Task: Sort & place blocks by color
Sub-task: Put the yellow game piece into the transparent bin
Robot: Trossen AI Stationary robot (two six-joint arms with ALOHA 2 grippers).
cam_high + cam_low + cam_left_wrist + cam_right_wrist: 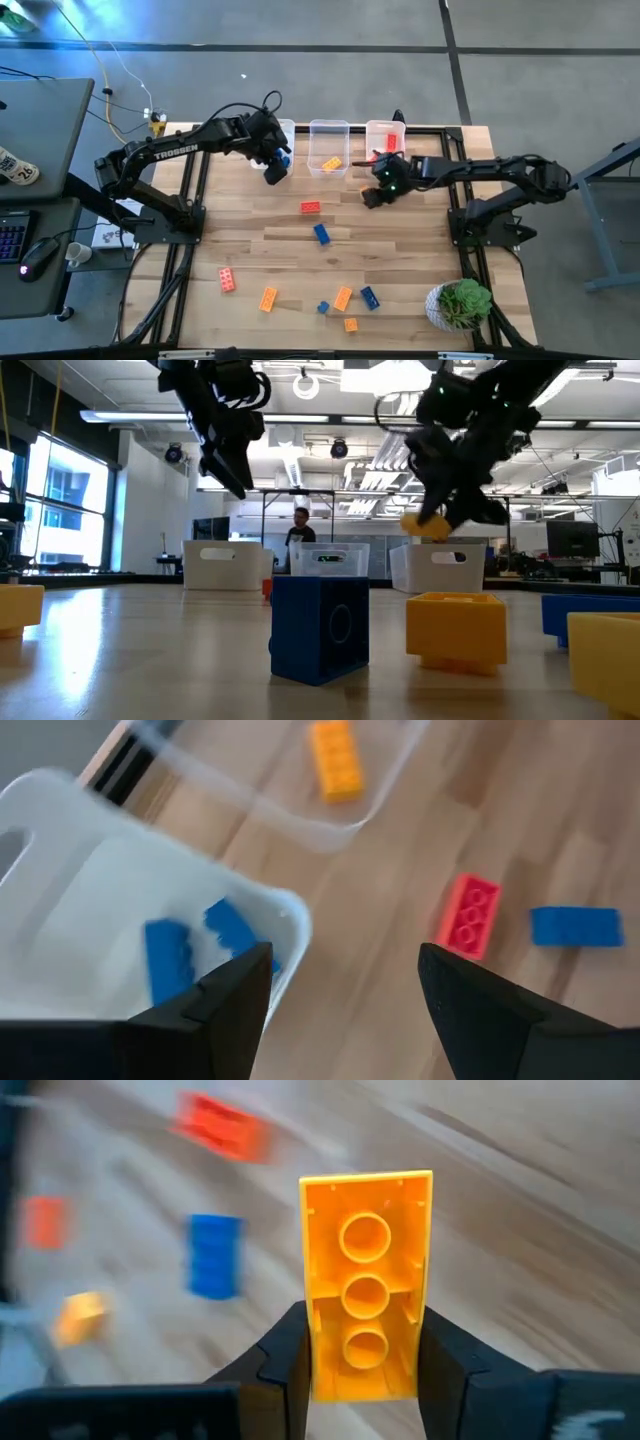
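Observation:
My right gripper (365, 1342) is shut on an orange-yellow block (367, 1230), in the air near the middle bin (328, 128) and the right bin (385, 125). My left gripper (345, 985) hangs open at the near edge of the left bin (90, 870), which holds two blue blocks (170, 960). An orange block (337, 760) lies in the middle bin, a red one (392, 143) in the right bin. Loose on the table are a red block (311, 207), a blue one (321, 233) and several more toward the near edge (343, 298). My right gripper pinches the orange-yellow block by its two long sides, near one end (365, 1365), between both fingers (290, 1355). The block's hollow underside faces the wrist camera and most of its length sticks out past the fingertips. It hangs clear of the table (425, 523).
Three bins stand in a row at the far edge. A potted plant (460, 303) sits at the near right corner. Bare wood lies between the bins and the scattered blocks. A person (301, 525) stands in the room beyond the table.

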